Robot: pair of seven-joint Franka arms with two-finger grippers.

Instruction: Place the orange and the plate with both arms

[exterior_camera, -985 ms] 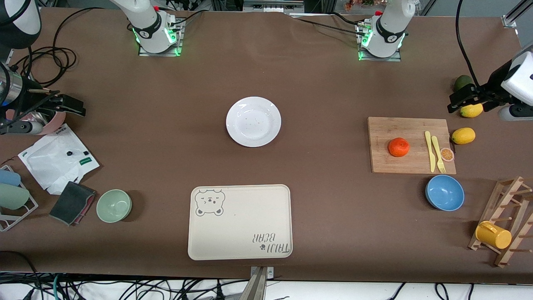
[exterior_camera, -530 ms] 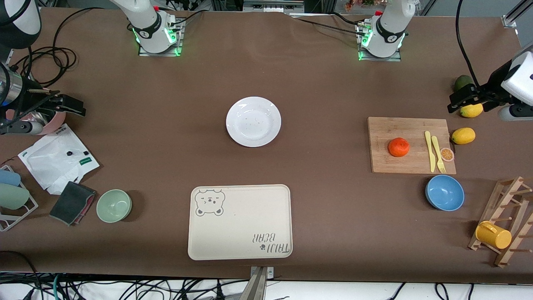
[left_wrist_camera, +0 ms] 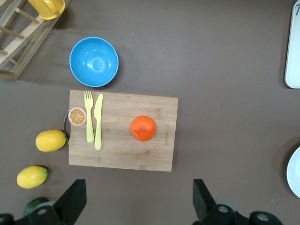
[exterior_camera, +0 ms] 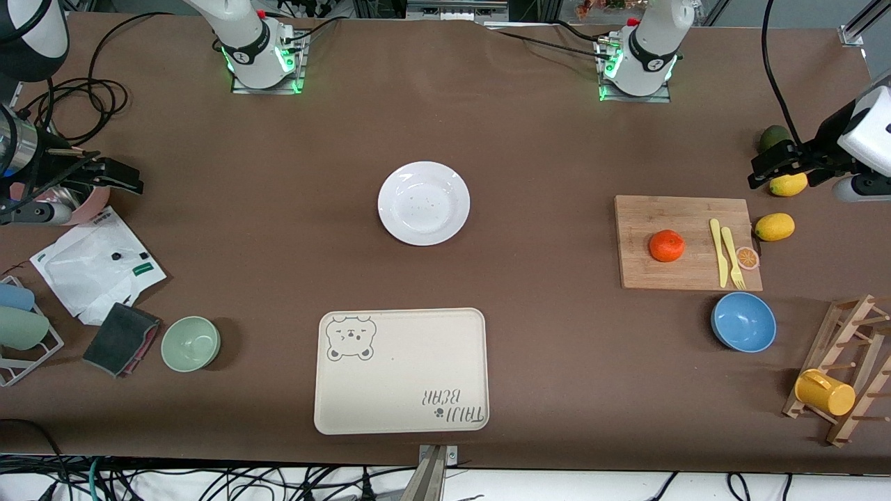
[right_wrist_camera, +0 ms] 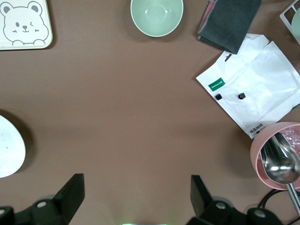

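The orange (exterior_camera: 666,245) sits on a wooden cutting board (exterior_camera: 686,275) toward the left arm's end of the table; it also shows in the left wrist view (left_wrist_camera: 143,128). The white plate (exterior_camera: 390,202) lies empty at the table's middle. My left gripper (left_wrist_camera: 138,199) is open and empty, high over bare table between its base and the board. My right gripper (right_wrist_camera: 136,194) is open and empty, high over bare table close to its base, with the plate's edge (right_wrist_camera: 7,145) to one side. Both grippers show in the front view.
A cream bear tray (exterior_camera: 400,376) lies nearer the front camera than the plate. A yellow knife and fork (exterior_camera: 724,252) and an orange slice (exterior_camera: 747,258) lie on the board. Two lemons (exterior_camera: 774,227), a blue bowl (exterior_camera: 743,322), a wooden rack (exterior_camera: 846,369), a green bowl (exterior_camera: 190,343) and a white bag (exterior_camera: 97,268) stand about.
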